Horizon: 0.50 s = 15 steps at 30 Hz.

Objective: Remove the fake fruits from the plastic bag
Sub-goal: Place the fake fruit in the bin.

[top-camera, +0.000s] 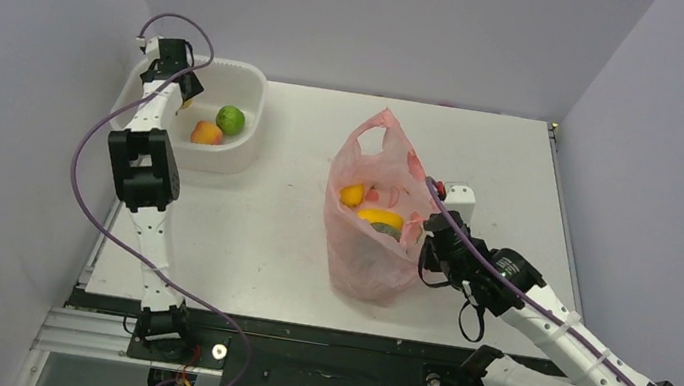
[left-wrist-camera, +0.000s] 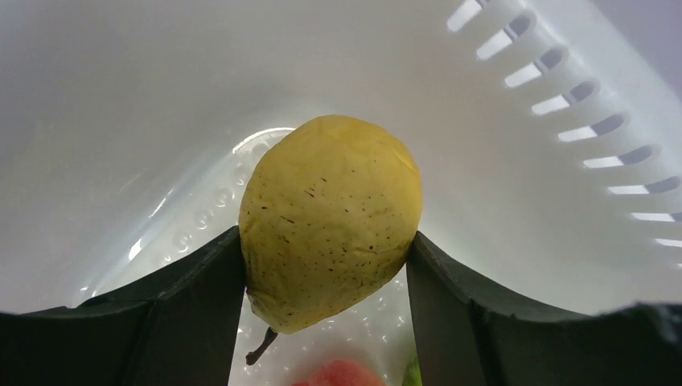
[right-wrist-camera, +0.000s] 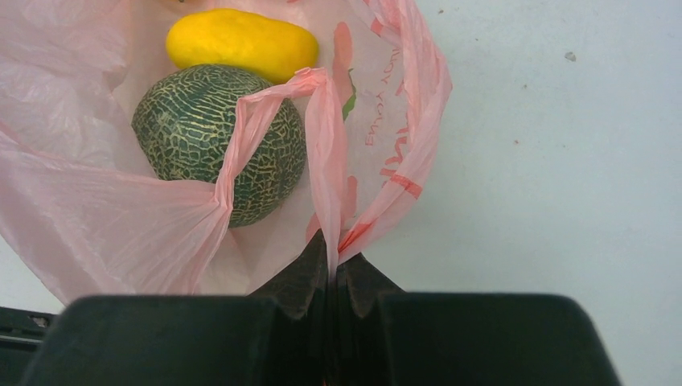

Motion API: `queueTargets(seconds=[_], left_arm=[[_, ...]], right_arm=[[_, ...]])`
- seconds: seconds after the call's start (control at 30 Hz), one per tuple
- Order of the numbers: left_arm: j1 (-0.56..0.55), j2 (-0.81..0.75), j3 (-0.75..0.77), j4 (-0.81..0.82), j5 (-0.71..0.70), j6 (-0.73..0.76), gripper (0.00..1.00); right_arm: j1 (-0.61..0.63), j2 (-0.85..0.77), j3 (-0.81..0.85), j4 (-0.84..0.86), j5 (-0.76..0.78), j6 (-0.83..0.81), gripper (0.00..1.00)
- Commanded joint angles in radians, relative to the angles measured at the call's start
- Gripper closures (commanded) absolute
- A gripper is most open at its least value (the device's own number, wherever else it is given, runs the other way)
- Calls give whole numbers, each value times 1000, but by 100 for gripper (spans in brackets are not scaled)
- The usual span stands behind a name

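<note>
L gripper (left-wrist-camera: 326, 241) is down inside the white basin (top-camera: 254, 85), fingers clamped on a speckled yellow pear (left-wrist-camera: 330, 193), one each side. Also in the basin we see a lime-green fruit (top-camera: 230, 119) just beside an orange-pink fruit (top-camera: 207, 134). Mid table (top-camera: 250, 241): pink bag (top-camera: 364, 262), mouth open. Inside it are an orange piece (top-camera: 352, 193) and a yellow piece (right-wrist-camera: 241, 44) touching a dark green netted melon (right-wrist-camera: 189, 133). R gripper (right-wrist-camera: 331, 269) is pinched tight on the bag's handle strip, at the bag's right side.

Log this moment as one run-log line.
left gripper: shut on yellow pear, over white basin | right gripper: shut on plastic bag handle | in bag: dark green melon, yellow fruit
</note>
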Motion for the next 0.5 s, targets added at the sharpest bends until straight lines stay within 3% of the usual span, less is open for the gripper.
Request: queueTargets(seconds=[0.0,0.1,0.2,0.47], left_arm=[[-34,48,86,-38,-80,85,79],[-50,77,104,-58,-129,107,65],[-66,100,122,-76,-195,128,42],[-63,130,170,-116,-201,142,22]], right_arm=[[-13,5,58,-71,32,18,100],[-18,4,65,-101,40,24,100],[-23,-3,73,-124,47,28,100],[-33,-41,73,-173,64,32,100]])
